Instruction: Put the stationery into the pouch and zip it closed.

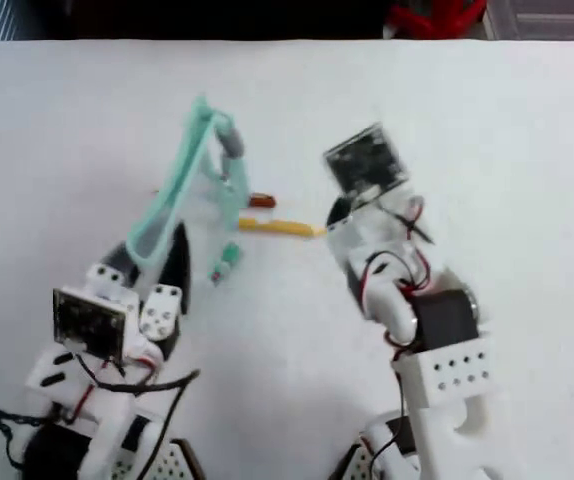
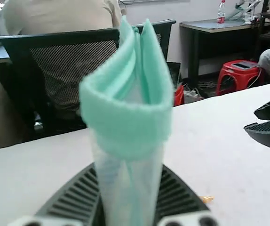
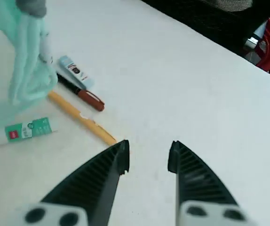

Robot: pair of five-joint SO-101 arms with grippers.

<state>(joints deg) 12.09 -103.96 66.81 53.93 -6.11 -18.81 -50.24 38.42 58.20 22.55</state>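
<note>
— From above, where's the pouch?
— The mint pouch point(image 1: 172, 195) stands tilted on the left of the table point(image 1: 467, 100), its near end clamped in the left gripper point(image 1: 157, 250).
— And the left wrist camera?
— The same grasp: jaws pinching its clear lower part, folded rim uppermost.
— The right wrist?
— The right gripper point(image 3: 148, 151) is spread and holds nothing, just right of the yellow pen point(image 3: 81, 117). A brown marker point(image 3: 85, 97) lies farther off, beside the pouch.

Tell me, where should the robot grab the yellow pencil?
Grip the yellow pencil near the end closest to the right gripper, coming from above with the jaws across its thin shaft. It lies flat, and its far end sits close to the pouch.
</note>
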